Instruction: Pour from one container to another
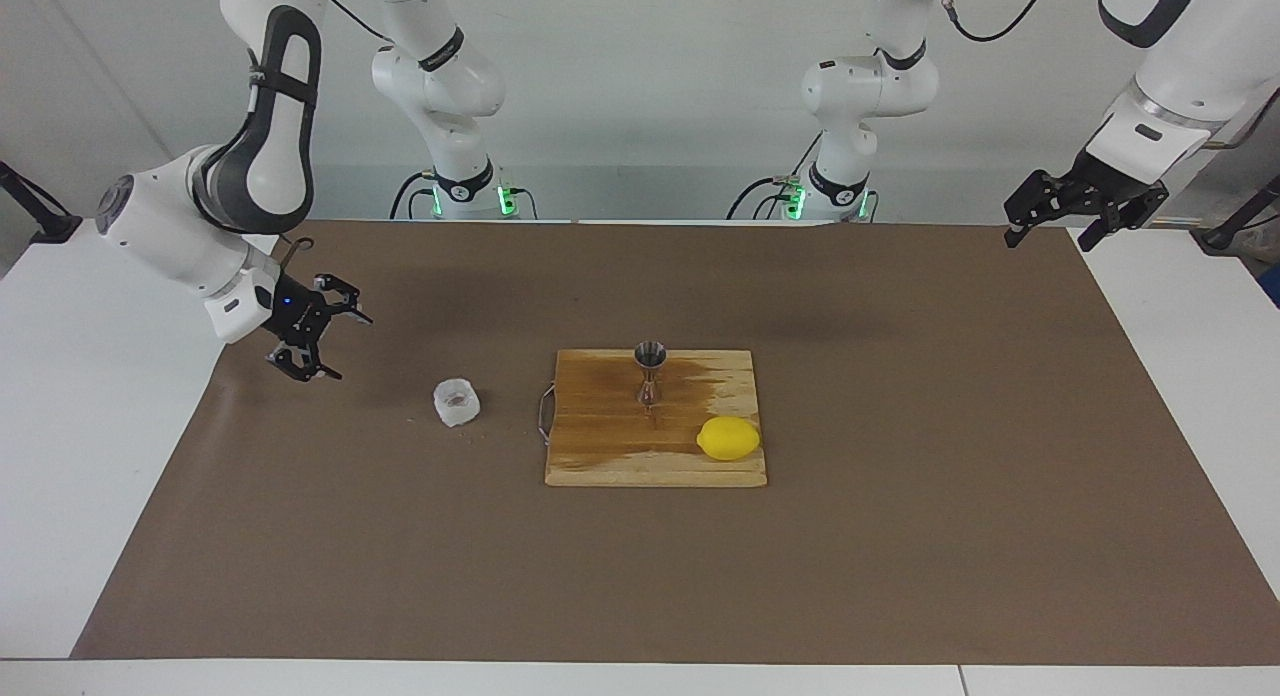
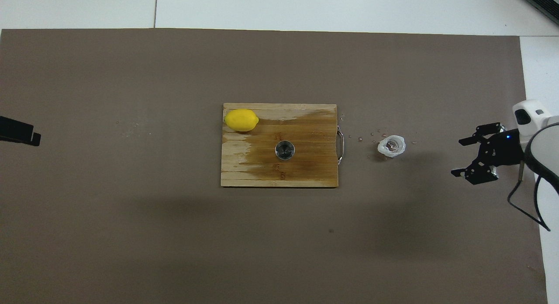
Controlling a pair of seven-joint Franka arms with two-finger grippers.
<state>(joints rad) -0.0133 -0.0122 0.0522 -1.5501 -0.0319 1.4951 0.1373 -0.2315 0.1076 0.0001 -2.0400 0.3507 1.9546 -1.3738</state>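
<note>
The wooden cutting board [image 1: 655,421] in the middle of the brown mat [image 1: 900,536] serves as the landmark. Near the middle of it stands the metal jigger [image 1: 650,372], upright with its mouth up, probably set there so that the board catches any spill; the wood around it is dark and looks wet. The lemon [image 1: 728,438] lies at the board's corner that is farther from the robots and toward the left arm's end; it seems to play no part in the pouring.

Off the board, just beside its wire handle [image 1: 543,413] toward the right arm's end, the small whitish cup [image 1: 456,401] stands upright on the mat, with some droplets [image 2: 371,136] between it and the board.

The right gripper [image 1: 312,328] hangs over the mat, well apart from the cup, on the side away from the board. Its jaws are spread wide and hold nothing, so it seems ready to reach for the cup. The left gripper [image 1: 1055,221] waits high over the mat's edge at the left arm's end, also open and empty.
</note>
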